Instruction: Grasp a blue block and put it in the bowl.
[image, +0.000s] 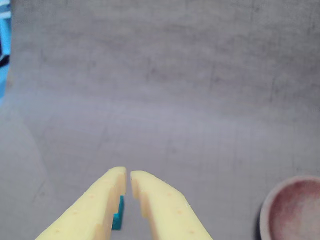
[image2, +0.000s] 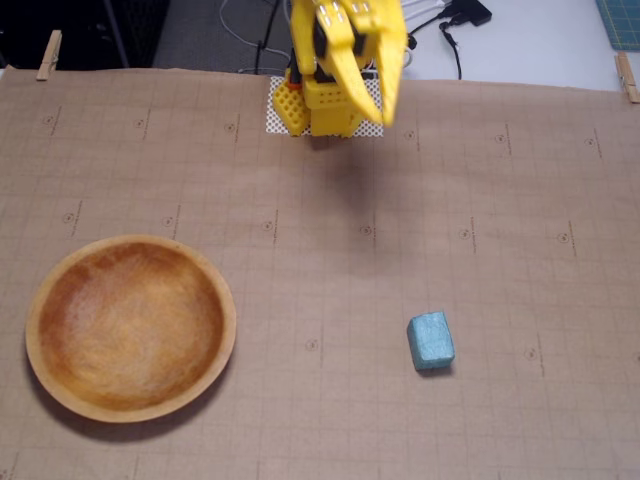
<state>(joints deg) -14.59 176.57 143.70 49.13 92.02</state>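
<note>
The blue block lies on the brown gridded paper at the lower right of the fixed view, clear of everything. In the wrist view a sliver of the blue block shows low between the two yellow fingers, on the surface below them. The bowl sits empty at the lower left of the fixed view; in the wrist view the bowl's rim enters at the lower right corner. My gripper hangs high near the arm's base, far from block and bowl. In the wrist view my gripper has its tips almost touching, with nothing between them.
The arm's yellow base stands on a white mesh plate at the top centre. Clothespins clip the paper at its top corners. Cables lie behind the base. A blue object shows at the wrist view's left edge.
</note>
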